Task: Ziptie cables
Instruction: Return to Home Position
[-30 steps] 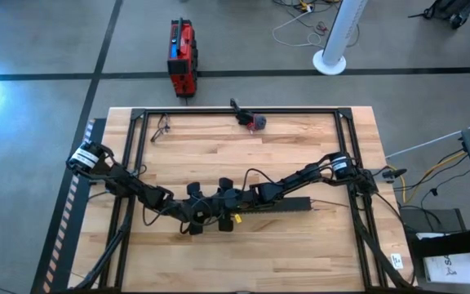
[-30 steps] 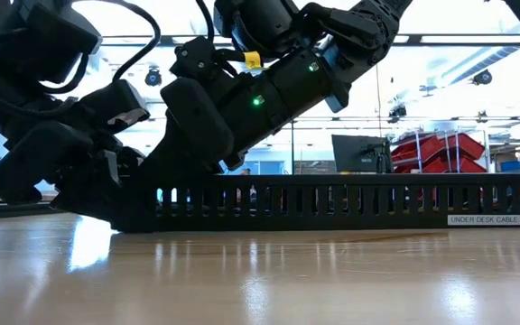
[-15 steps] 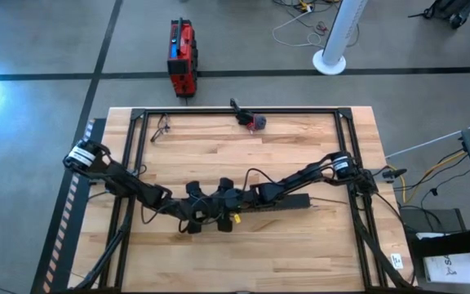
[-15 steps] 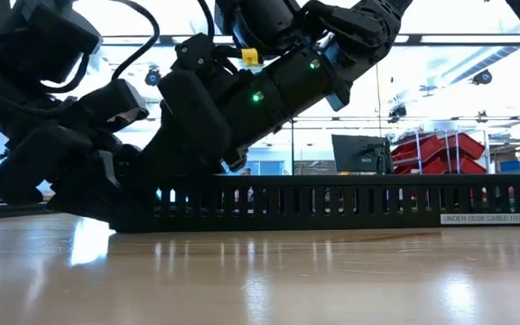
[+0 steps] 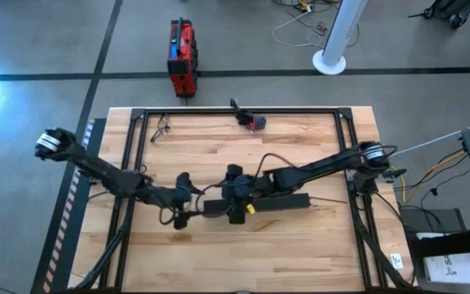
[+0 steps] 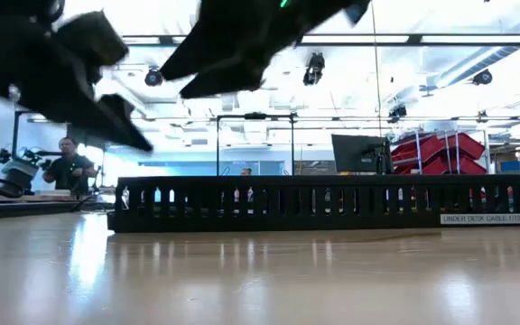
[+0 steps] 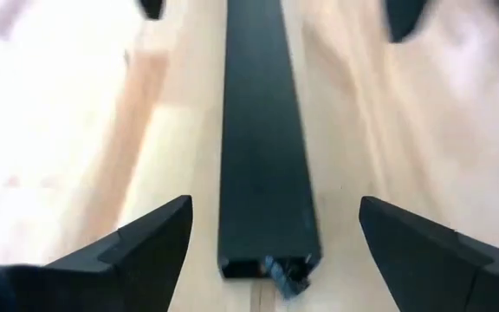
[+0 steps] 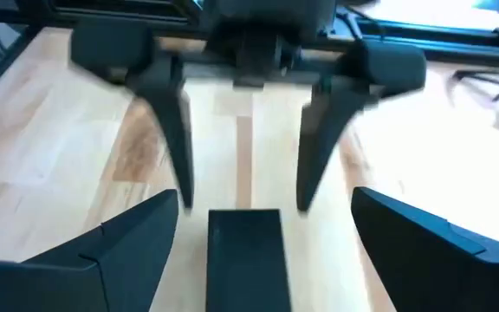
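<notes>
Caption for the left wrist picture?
Open left tool hovers above one end of the closed black cable duct on the wooden table, facing the right tool.

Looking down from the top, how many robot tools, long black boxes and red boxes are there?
Robot tools: 2, the left tool and the right tool, both open over the table
Long black box (a cable duct lying on the table): 1
Red box on the floor: 1
Total: 4
</notes>
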Available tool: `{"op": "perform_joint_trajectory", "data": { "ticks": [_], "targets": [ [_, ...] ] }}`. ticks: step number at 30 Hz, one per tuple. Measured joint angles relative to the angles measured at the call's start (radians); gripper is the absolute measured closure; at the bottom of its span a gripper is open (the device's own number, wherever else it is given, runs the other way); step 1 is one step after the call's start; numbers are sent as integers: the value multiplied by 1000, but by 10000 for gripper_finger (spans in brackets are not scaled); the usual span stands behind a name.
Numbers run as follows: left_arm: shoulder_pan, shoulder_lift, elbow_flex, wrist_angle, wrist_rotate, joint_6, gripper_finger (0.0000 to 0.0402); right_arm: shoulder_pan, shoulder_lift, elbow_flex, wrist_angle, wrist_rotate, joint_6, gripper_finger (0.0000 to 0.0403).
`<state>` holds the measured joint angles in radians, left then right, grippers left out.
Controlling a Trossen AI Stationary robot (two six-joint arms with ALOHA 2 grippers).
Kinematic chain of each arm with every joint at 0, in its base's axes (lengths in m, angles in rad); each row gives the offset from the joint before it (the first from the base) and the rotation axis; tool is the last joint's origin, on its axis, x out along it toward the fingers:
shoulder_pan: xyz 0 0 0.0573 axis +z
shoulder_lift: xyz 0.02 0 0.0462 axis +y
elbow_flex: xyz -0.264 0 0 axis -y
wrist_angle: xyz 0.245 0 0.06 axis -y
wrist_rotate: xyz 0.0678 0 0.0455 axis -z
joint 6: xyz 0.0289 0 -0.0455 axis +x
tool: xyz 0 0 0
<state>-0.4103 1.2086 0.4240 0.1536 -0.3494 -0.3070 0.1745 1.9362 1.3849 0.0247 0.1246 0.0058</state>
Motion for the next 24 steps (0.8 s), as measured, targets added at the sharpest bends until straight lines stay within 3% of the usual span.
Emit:
{"op": "perform_joint_trajectory", "data": {
  "ticks": [7,15,20,24],
  "targets": [
    [0,-272,0,-41,1,7,88,-14,-189,0,-205,34,0,88],
    [-1,-449,7,-39,1,12,90,-15,-332,0,-509,33,91,93],
    [1,-500,11,8,-61,247,90,-16,-400,0,-656,40,137,95],
    [1,-500,23,173,-165,475,90,-13,-453,-6,-719,91,137,95]
  ]
}}
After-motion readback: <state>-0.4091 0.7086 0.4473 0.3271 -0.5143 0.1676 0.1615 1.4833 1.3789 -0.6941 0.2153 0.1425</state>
